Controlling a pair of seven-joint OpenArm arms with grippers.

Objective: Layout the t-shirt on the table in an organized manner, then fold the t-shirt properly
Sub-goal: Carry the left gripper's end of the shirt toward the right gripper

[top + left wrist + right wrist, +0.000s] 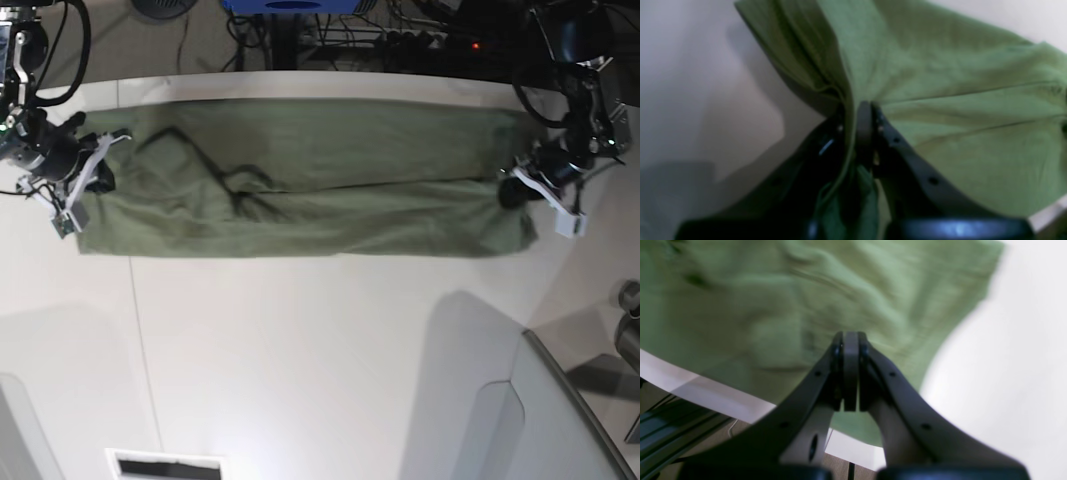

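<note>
The t-shirt (300,205) lies stretched as a long olive-green band across the far part of the bench (320,350), running from my right tool (88,172) at one end to my left tool (520,188) at the other. The fabric is light, soft and limp; it creases readily, carries no shape of its own and will sag or bunch wherever it is unsupported. I judge that it is best held at edges, corners or seams, where gathered layers give the tool something to bite. In the left wrist view my left tool (860,123) is clenched on a pinched ridge of cloth, with folds radiating from the grip. In the right wrist view my right tool (850,350) is clenched too, resting over the shirt; whether cloth is caught between the pads I cannot tell. The bench is smooth, matte white, and should let cloth slide easily. Cables and equipment stand beyond the far edge.
</note>
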